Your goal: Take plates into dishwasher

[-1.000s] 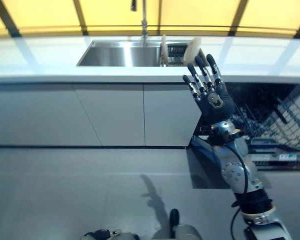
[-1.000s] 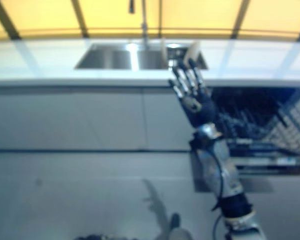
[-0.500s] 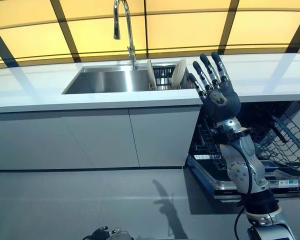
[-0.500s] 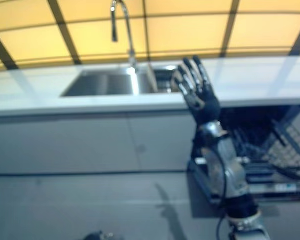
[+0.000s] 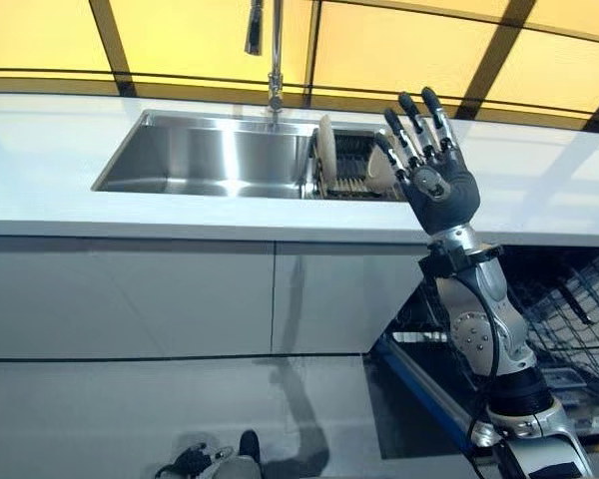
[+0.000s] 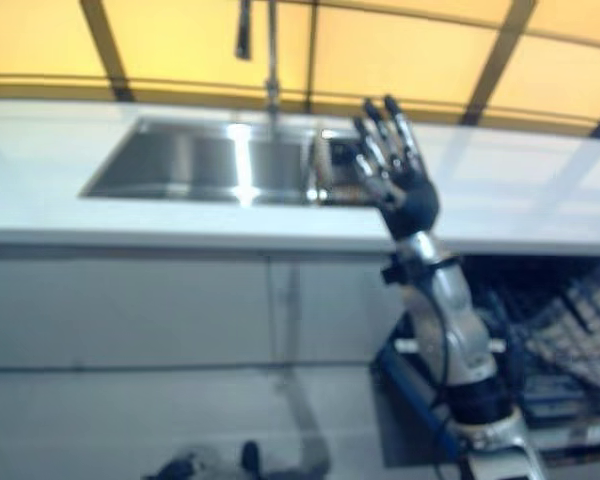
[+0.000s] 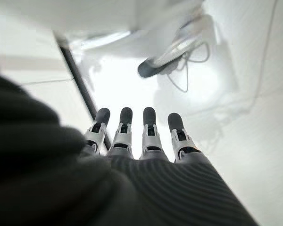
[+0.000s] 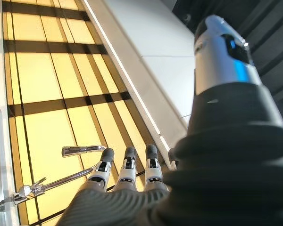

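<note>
**Steel sink, plates on edge, right hand raised beside them**

Stainless steel forms the sink (image 5: pixel 205 155), sunk into the white surface (image 5: pixel 60 190) under a tall tap (image 5: pixel 273 50) and yellow panels. Its left basin lies bare, with broad white surface further left. At the sink's right end stands a dark rack (image 5: pixel 351 170) holding the plates (image 5: pixel 326 160): they stand upright on their rims, faces turned left and right, long axis vertical. One plate shows whole; another is partly hidden behind the right hand.

Just right of the rack, the right hand (image 5: pixel 437 185) is raised above the front edge of the surface, fingers (image 5: pixel 411 120) straight, spread wide and pointing up, holding nothing and touching no plate. Below right, the dishwasher (image 5: pixel 569 329) stands open, its wire basket pulled out beside the white cupboard fronts (image 5: pixel 180 299).

The left hand (image 7: pixel 146 141) shows at the bottom edge of both eye views and in its wrist view, fingers straight, holding nothing, over pale floor.
</note>
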Controlling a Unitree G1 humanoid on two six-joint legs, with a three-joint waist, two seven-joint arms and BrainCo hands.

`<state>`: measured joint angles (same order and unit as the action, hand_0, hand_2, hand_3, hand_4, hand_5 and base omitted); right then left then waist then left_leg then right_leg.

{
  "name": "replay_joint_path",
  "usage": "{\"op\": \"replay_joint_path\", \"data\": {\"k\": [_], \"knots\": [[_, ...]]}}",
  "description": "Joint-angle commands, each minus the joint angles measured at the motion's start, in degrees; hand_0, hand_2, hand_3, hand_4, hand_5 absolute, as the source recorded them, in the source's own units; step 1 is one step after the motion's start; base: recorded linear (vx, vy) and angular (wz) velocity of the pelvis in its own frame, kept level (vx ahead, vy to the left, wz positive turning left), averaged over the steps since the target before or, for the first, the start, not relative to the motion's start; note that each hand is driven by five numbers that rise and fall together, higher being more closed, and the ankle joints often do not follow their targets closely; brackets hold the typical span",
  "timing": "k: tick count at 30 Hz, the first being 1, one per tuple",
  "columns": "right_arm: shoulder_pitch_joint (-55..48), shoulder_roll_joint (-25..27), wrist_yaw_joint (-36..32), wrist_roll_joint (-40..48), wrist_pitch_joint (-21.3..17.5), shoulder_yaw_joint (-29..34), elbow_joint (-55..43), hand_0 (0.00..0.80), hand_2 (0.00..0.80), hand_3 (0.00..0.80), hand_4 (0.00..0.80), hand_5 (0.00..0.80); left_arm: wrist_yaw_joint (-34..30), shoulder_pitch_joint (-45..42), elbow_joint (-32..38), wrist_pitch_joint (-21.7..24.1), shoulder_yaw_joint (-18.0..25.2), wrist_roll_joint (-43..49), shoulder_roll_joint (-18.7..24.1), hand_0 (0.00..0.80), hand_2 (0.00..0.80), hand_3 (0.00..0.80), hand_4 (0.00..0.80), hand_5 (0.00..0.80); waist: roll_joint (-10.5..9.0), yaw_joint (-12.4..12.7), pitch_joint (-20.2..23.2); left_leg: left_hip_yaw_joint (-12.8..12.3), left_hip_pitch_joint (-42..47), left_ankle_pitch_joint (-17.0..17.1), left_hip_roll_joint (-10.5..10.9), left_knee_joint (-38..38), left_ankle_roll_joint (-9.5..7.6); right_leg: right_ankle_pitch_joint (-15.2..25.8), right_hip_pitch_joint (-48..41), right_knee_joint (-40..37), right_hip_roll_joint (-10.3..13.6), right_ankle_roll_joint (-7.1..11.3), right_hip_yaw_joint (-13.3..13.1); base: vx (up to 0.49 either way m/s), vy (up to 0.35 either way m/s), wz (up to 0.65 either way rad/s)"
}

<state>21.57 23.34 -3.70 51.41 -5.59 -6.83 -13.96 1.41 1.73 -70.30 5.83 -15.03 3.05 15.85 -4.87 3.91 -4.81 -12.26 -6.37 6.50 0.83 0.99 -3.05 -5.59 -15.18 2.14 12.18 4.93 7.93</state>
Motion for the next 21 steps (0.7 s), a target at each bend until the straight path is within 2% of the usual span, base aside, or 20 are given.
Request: {"op": "replay_joint_path", "data": {"k": [1,4,6,8,10,12,14,15,17,19,21], "knots": [[0.44,0.7,0.14,-0.85,-3.8,3.92,-2.7,0.0,0.0,0.0,0.0,0.0,0.41,-0.45,-0.66,-0.93,-3.87,-0.2,-0.4,0.0,0.0,0.0,0.0,0.0,0.23,1.03,2.07,2.37,-2.96,-0.57,-0.84,-0.82,1.86,12.89,1.31,9.21,3.78,3.11,0.16,0.28,0.353,0.12],[-0.97,0.04,1.87,-2.57,-4.33,5.11,-3.75,0.0,0.0,0.0,0.0,0.0,0.11,0.77,-0.21,-2.67,-4.94,0.43,0.11,0.0,0.0,0.0,0.0,0.0,1.46,0.66,2.31,2.21,-0.69,-1.91,0.57,-1.21,0.11,18.97,6.55,22.8,7.22,2.99,1.21,0.304,0.377,0.2],[-1.14,0.55,2.69,-2.79,-4.9,5.16,-3.84,0.0,0.0,0.0,0.0,0.0,0.03,0.85,0.22,-3.7,-5.38,0.92,0.72,0.0,0.0,0.0,0.0,0.0,2.27,-0.12,1.74,1.24,2.67,-2.86,1.22,-2.87,-0.49,18.82,11.34,28.55,8.03,2.96,2.04,0.268,0.3,0.16],[-0.2,1.11,3.7,-2.96,-5.29,4.98,-3.2,0.0,0.0,0.0,0.0,0.0,-0.05,1.04,0.46,-4.68,-5.75,0.66,1.17,0.0,0.0,0.0,0.0,0.0,2.94,-0.9,1.34,1.1,5.66,-3.05,1.24,-5.06,-0.32,16.09,14.1,26.67,6.27,2.05,3.86,0.264,0.157,0.02],[1.64,2.11,4.86,-2.6,-4.89,5.12,-2.56,0.0,0.0,0.0,0.0,0.0,-0.46,1.5,-0.16,-4.94,-5.02,1.19,1.57,0.0,0.0,0.0,0.0,0.0,3.32,-1.71,1.08,1.38,7.99,-3.85,0.98,-5.99,0.47,12.61,15.72,19.41,3.28,1.21,6.83,0.27,0.032,0.17],[2.94,2.78,5.71,-2.32,-4.33,5.42,-2.53,0.0,0.0,0.0,0.0,0.0,-0.91,1.79,-0.23,-5.48,-3.74,1.96,1.96,0.0,0.0,0.0,0.0,0.0,3.11,-2.47,0.81,1.59,9.63,-5.24,1.08,-5.99,1.09,12.91,17.93,11.5,0.9,1.41,9.19,0.237,-0.028,0.08],[3.41,3.18,6.27,-2.68,-4.24,5.44,-2.41,0.0,0.0,0.0,0.0,0.0,-1.49,1.77,-0.35,-5.8,-2.96,2.51,2.19,0.0,0.0,0.0,0.0,0.0,2.66,-3.33,0.7,1.91,10.76,-6.58,1.41,-5.99,1.6,13.41,19.35,5.18,-1.39,2.06,8.81,0.252,-0.042,-0.03],[3.4,3.6,6.55,-3.01,-4.33,5.51,-2.23,0.0,0.0,0.0,0.0,0.0,-1.71,1.61,-0.65,-5.52,-2.79,3.03,2.08,0.0,0.0,0.0,0.0,0.0,2.21,-4.2,0.61,2.72,11.45,-7.36,2.07,-5.99,1.76,14.36,20.83,1.39,-3.08,2.64,7.25,0.275,-0.038,0.04],[3.21,4.23,7.08,-3.59,-4.24,5.94,-2.18,0.0,0.0,0.0,0.0,0.0,-1.65,1.36,-1.5,-4.55,-3.07,3.6,1.47,0.0,0.0,0.0,0.0,0.0,2.26,-5.68,0.24,4.95,12.59,-8.35,2.68,-5.99,1.67,16.24,23.57,-1.76,-4.78,3.0,3.83,0.296,-0.03,0.12],[2.72,4.32,7.19,-4.27,-3.97,6.53,-2.21,0.0,0.0,0.0,0.0,0.0,-1.69,1.07,-2.22,-3.75,-3.34,4.27,0.94,0.0,0.0,0.0,0.0,0.0,2.5,-6.68,-0.14,6.61,13.59,-9.06,2.96,-5.99,1.39,17.44,25.67,-3.22,-5.43,3.19,1.73,0.322,-0.052,0.42],[2.36,4.62,7.21,-4.72,-3.39,7.35,-2.41,0.0,0.0,0.0,0.0,0.0,-1.83,0.49,-2.56,-3.25,-3.41,5.19,0.67,0.0,0.0,0.0,0.0,0.0,2.67,-7.07,-0.6,7.89,14.72,-9.57,3.17,-5.99,1.19,18.3,26.73,-5.29,-5.79,3.35,1.32,0.34,-0.1,0.35]]}}
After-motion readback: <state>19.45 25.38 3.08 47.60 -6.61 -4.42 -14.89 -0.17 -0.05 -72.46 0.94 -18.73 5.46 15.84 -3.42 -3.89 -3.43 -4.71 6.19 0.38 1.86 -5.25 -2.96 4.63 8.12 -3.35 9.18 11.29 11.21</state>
